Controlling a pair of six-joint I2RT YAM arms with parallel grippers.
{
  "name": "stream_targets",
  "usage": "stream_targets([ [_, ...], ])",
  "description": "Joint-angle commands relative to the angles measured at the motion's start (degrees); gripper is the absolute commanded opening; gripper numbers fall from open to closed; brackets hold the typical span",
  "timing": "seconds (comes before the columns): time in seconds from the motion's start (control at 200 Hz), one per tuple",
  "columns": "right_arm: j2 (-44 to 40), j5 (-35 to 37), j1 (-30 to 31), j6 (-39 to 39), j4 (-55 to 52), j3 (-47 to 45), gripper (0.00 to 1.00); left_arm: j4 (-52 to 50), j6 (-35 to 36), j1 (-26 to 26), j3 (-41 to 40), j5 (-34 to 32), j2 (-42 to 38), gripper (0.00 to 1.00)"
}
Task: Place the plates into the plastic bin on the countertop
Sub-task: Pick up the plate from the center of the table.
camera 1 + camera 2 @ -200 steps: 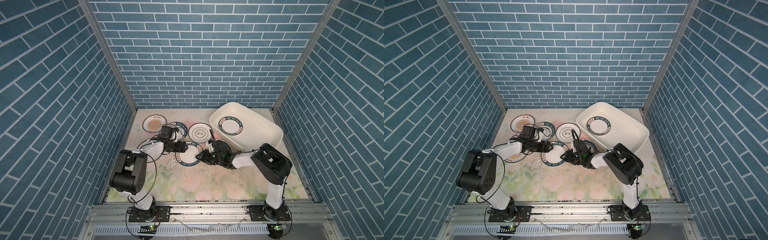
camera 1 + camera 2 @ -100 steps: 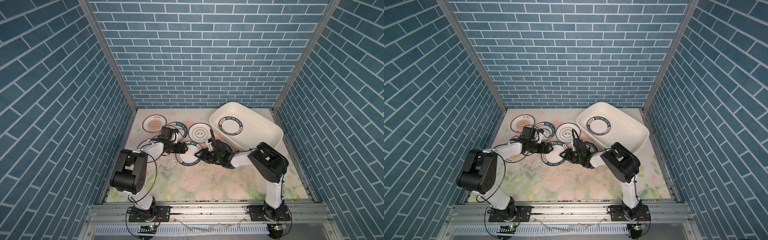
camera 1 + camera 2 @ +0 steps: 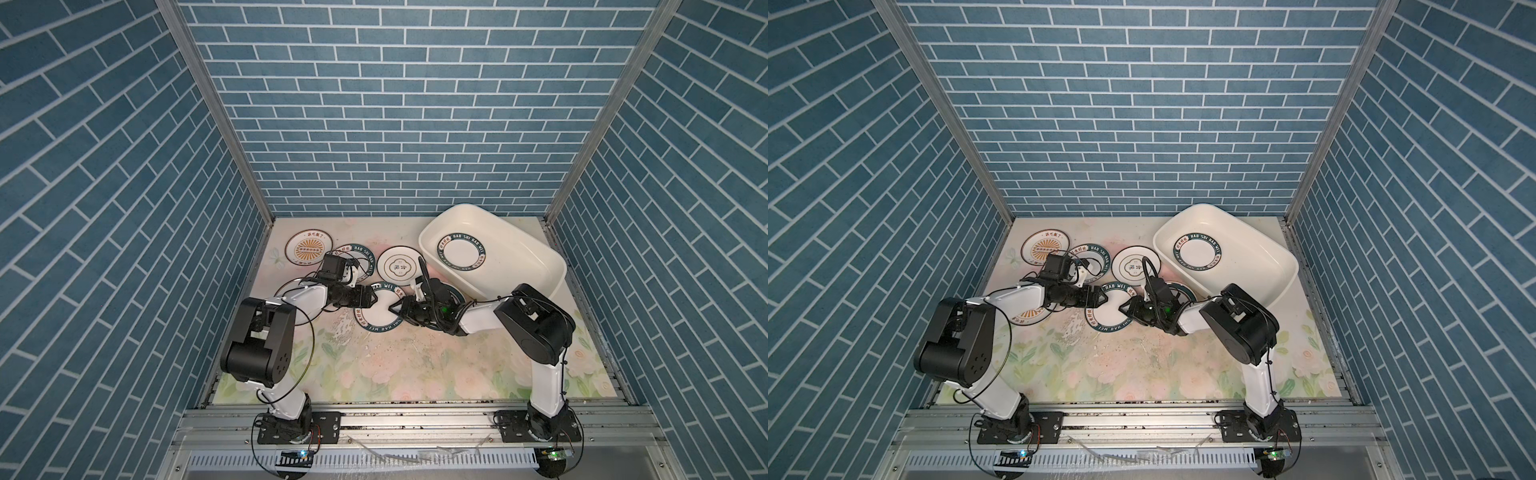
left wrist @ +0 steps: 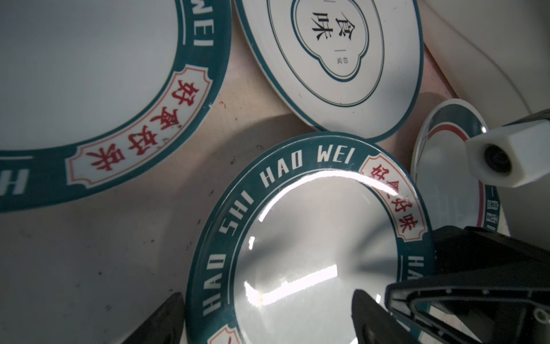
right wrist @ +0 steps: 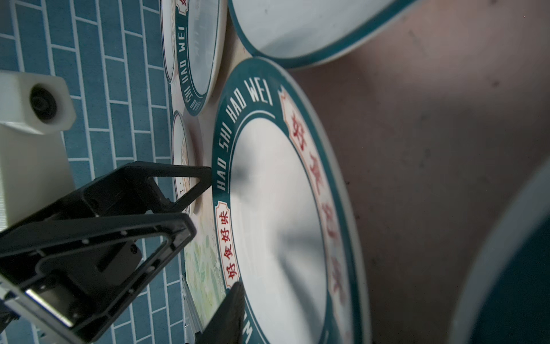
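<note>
A white plate with a dark green lettered rim [image 3: 380, 311] [image 4: 312, 238] [image 5: 282, 223] lies flat on the flowered countertop [image 3: 415, 365]. My left gripper [image 3: 372, 302] [image 4: 268, 324] is open at its left rim, one finger outside the rim and one over the well. From the right, my right gripper [image 3: 395, 309] reaches over the opposite rim. In the right wrist view only one finger [image 5: 229, 312] shows, lying on the rim, and the other is hidden. The cream plastic bin [image 3: 536, 257] at the back right holds one lettered plate [image 3: 461, 254].
Other plates lie close around: a quatrefoil one [image 3: 400, 267], a lettered one [image 3: 361, 255] behind my left wrist, a sunburst one [image 3: 308, 248], one [image 3: 453, 293] under my right wrist and one [image 3: 291, 286] under my left arm. Tiled walls close three sides.
My right gripper has edged a little forward. The left arm and the plate have hardly moved.
</note>
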Motion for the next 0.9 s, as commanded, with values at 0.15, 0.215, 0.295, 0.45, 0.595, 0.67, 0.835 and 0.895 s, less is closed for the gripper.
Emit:
stream_targets([
  [0.15, 1.38, -0.87, 0.61, 1.25, 0.33, 3.36, 0.42, -0.57, 0.31, -0.09, -0.98, 4.56, 0.68, 0.89],
  [0.215, 1.46, -0.96, 0.61, 1.23, 0.37, 3.72, 0.41, -0.48, 0.26, -0.08, -1.08, 4.75, 0.69, 0.89],
  [0.295, 1.55, -1.24, 0.68, 1.24, 0.38, 4.05, 0.4, -0.51, 0.23, -0.1, -1.08, 4.79, 0.93, 0.89],
  [0.45, 1.33, -1.32, 0.79, 1.2, 0.34, 3.88, 0.38, -0.46, 0.26, -0.1, -1.0, 4.75, 0.98, 0.89],
  [0.595, 1.09, -1.24, 0.81, 1.16, 0.38, 3.52, 0.34, -0.44, 0.1, -0.09, -0.98, 4.75, 0.86, 0.89],
  [0.67, 1.03, -1.23, 0.76, 1.11, 0.06, 3.54, 0.32, -0.45, 0.17, -0.11, -0.99, 4.75, 0.64, 0.89],
  [0.835, 0.69, -1.32, 0.77, 1.0, 0.05, 3.36, 0.26, -0.48, 0.23, -0.1, -1.17, 4.42, 0.18, 0.89],
  [0.895, 0.59, -1.32, 0.76, 1.02, 0.05, 3.23, 0.26, -0.56, 0.34, -0.11, -1.17, 4.4, -0.05, 0.89],
])
